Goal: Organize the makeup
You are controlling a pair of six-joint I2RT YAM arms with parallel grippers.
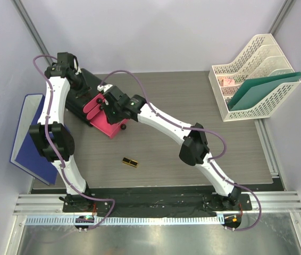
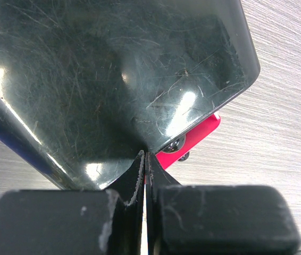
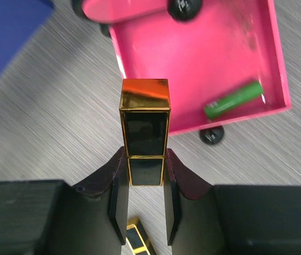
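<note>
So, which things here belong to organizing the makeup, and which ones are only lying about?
For the job: held lipstick in the right gripper; loose lipstick on the table; green tube inside the pink drawer; black box.
Only lying about: blue board; white file rack; green folder in it.

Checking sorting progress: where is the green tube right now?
In the right wrist view, the green tube lies in the open pink drawer near its right wall, right of the held lipstick.
</note>
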